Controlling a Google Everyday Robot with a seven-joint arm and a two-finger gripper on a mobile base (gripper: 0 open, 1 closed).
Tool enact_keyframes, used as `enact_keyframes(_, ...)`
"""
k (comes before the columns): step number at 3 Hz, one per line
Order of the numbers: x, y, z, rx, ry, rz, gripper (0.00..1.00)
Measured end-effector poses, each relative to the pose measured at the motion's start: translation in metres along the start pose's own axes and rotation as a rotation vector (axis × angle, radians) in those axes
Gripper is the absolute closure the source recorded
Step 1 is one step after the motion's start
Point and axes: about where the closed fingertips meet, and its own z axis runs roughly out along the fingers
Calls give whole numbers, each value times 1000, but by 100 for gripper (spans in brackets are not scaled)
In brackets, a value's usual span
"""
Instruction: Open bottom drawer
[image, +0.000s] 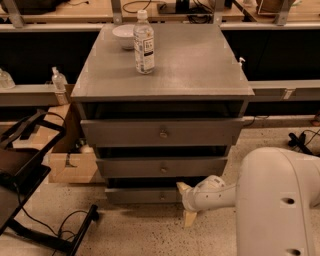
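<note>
The bottom drawer (142, 195) is the lowest, narrowest grey front of the metal cabinet (165, 70), with a small round knob (161, 196) at its centre. Its front sits further back than the middle drawer (162, 167) and the top drawer (162, 132). My gripper (185, 202) is low at the right end of the bottom drawer front, just right of the knob. It is open, with one cream fingertip (181, 186) pointing up and left and the other pointing down to the floor. Nothing is between them. My white arm (277, 200) fills the lower right.
A water bottle (144, 42) and a white bowl (123, 36) stand on the cabinet top. Left of the cabinet are a cardboard box (70, 167) and a black frame (25, 175) with cables on the floor. More cables (300, 140) lie at the right.
</note>
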Motion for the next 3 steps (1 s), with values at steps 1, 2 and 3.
enact_keyframes(1,18,0,33,-27,46,-16,0)
enact_keyframes(2,38,-2,57,-48,109,-23,0)
enact_keyframes(3,38,-2,57,-48,109,-23,0)
